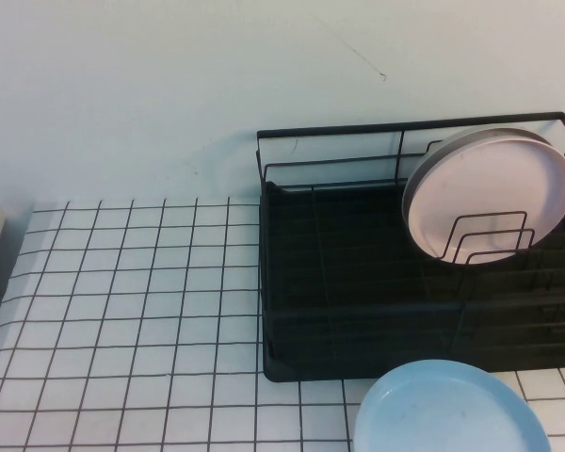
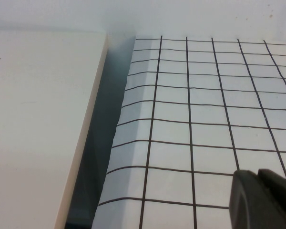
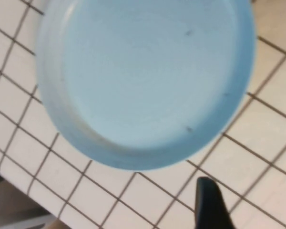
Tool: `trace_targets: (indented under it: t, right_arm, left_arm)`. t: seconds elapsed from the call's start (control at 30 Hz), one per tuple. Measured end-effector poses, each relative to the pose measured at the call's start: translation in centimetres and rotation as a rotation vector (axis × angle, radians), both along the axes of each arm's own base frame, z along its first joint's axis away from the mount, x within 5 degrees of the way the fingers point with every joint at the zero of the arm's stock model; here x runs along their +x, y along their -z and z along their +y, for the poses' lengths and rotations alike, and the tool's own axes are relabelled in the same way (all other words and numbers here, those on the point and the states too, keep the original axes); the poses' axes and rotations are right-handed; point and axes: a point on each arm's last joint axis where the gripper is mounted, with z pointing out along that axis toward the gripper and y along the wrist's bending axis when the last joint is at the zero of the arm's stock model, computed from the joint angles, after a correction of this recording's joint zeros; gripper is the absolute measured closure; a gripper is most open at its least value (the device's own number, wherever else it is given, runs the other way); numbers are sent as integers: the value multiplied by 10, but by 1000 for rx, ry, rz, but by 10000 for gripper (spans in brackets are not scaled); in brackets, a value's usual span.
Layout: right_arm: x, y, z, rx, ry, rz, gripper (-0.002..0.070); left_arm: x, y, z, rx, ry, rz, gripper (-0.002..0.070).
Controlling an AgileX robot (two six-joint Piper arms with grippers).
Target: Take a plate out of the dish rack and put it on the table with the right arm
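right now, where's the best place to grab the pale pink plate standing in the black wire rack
Probably the top rim of the pale pink round plate, coming from above: it stands on edge in the black wire dish rack, with wire loops crossing its lower face and the upper edge free.

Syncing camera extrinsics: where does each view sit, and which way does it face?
High: raised on the robot's side, angled down at the table, dish rack, pink plate and blue plate; no arm shows.
Left wrist: low over bare grid at the table's edge; left pincer tip shows.
Right wrist: straight down on the blue plate; one right pincer finger shows.
Shared: high and right wrist both see the blue plate.
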Motion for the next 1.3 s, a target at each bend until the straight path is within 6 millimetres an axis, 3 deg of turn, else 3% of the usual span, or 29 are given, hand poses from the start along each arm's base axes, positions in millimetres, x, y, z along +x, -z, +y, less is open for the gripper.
trace_targets:
  t: [0.13, 0.27, 0.4, 0.5, 0.6, 0.73, 0.93, 1.1, 1.3]
  right_arm:
    - [-1, -21, -7, -75, 38, -58, 387]
    - [-23, -54, -4, -27, 52, -218, 531]
    - [-63, -96, 9, 148, 15, -571, 649]
    - [-104, -129, 17, 297, -16, -874, 669]
    - [-139, -141, 17, 332, -24, -1068, 676]
    - [-164, -133, 14, 320, 1, -1189, 678]
    - [-179, -114, 15, 323, -21, -1176, 678]
    - [-185, -107, 17, 319, -73, -1114, 678]
    - [-173, -90, 1, 91, 2, -1149, 678]
  left_arm:
    - [0, 0, 0, 0, 0, 0, 678]
    - [0, 0, 0, 0, 0, 0, 678]
    - [0, 0, 0, 0, 0, 0, 678]
    - [0, 0, 0, 0, 0, 0, 678]
    - [0, 0, 0, 0, 0, 0, 678]
    - [0, 0, 0, 0, 0, 0, 678]
    - [0, 0, 0, 0, 0, 0, 678]
    - [0, 0, 0, 0, 0, 0, 678]
    - [0, 0, 0, 0, 0, 0, 678]
